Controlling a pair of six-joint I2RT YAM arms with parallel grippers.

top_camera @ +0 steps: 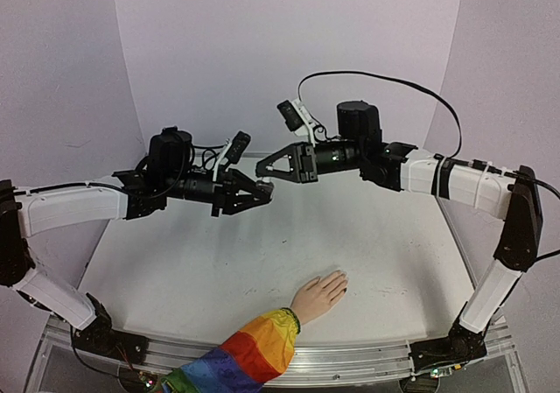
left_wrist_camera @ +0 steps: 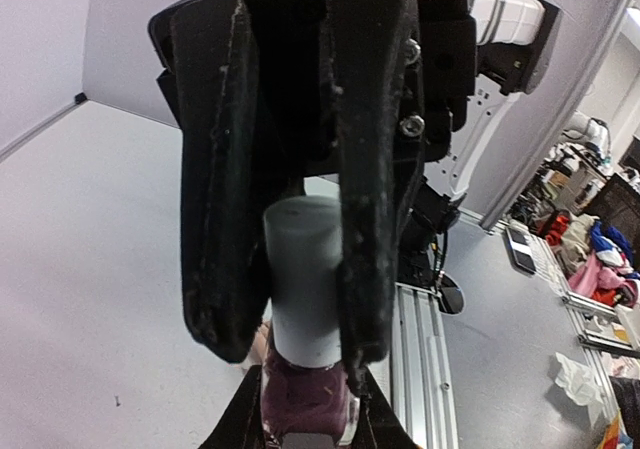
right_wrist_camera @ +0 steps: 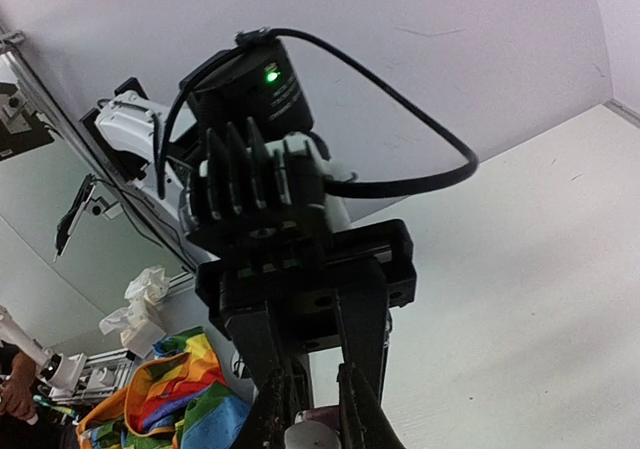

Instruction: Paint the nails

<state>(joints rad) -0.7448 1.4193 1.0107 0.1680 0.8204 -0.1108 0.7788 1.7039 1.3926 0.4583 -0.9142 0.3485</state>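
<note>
Top view: the mannequin hand (top_camera: 319, 295) in its rainbow sleeve (top_camera: 254, 354) lies on the table (top_camera: 175, 270), nails (top_camera: 343, 289) facing away from the arm bases. Well beyond the hand, the left gripper (top_camera: 266, 192) and right gripper (top_camera: 260, 182) meet in mid-air.

Left wrist: the right gripper pinches a grey cap (left_wrist_camera: 305, 279), while the left gripper clamps the purple bottle (left_wrist_camera: 305, 399) beneath it.

Right wrist: the sleeve shows beside the gripped cap.

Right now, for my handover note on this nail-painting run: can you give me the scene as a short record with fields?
left gripper: shut on the purple bottle, in the air
right gripper: shut on the grey cap directly above that bottle
cap: looks seated on the bottle
mannequin hand: flat on the table near its front edge, rainbow sleeve trailing off the edge
nails: too small to judge, one dark spot at a fingertip
brush: not visible
</note>
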